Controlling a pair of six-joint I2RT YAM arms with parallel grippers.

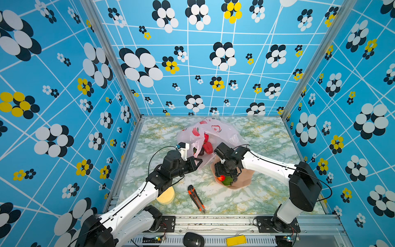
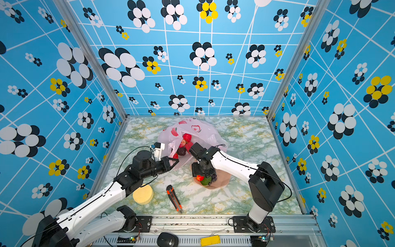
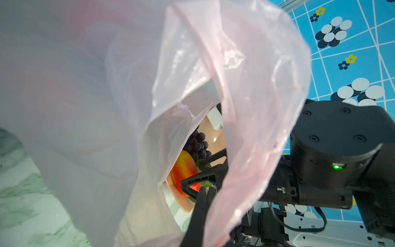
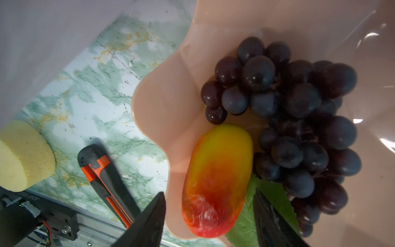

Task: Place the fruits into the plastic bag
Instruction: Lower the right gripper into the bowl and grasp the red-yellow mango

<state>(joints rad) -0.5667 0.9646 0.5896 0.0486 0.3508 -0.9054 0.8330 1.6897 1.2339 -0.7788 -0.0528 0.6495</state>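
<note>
A green-and-white marbled tabletop (image 1: 267, 149) sits inside blue walls printed with black, white and yellow flowers (image 1: 192, 64). Right of the middle rests a glossy salmon-pink scalloped plastic bowl (image 1: 244, 179). Nearer the front lies a slim orange-and-black utility knife (image 1: 196, 198), and well to its left a round pale yellow sponge disc (image 1: 166, 196) lies flat. On the front metal rail are a black computer mouse (image 1: 193, 240) and a flat yellow block (image 1: 236, 240).
</note>
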